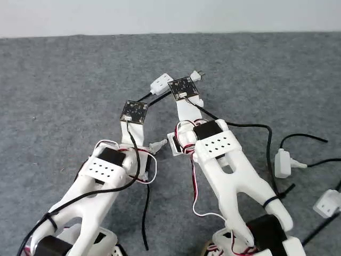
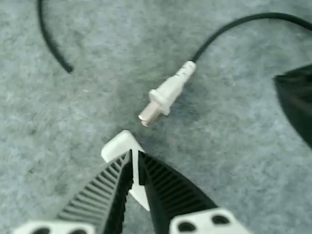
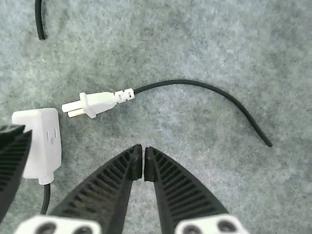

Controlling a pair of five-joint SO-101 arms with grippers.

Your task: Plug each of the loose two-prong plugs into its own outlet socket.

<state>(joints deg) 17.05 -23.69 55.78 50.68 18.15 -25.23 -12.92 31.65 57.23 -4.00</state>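
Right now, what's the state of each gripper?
Left gripper: shut, holding nothing; the socket lies under its tips.
Right gripper: shut, holding nothing.

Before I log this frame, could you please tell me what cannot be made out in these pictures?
Left wrist view: slots of the socket, hidden behind the left gripper.
High view: the far-right socket, cut off by the picture's edge.
Right wrist view: the rest of the left gripper at the edge, cut off.

2-prong plug lies just beyond white socket — apart.
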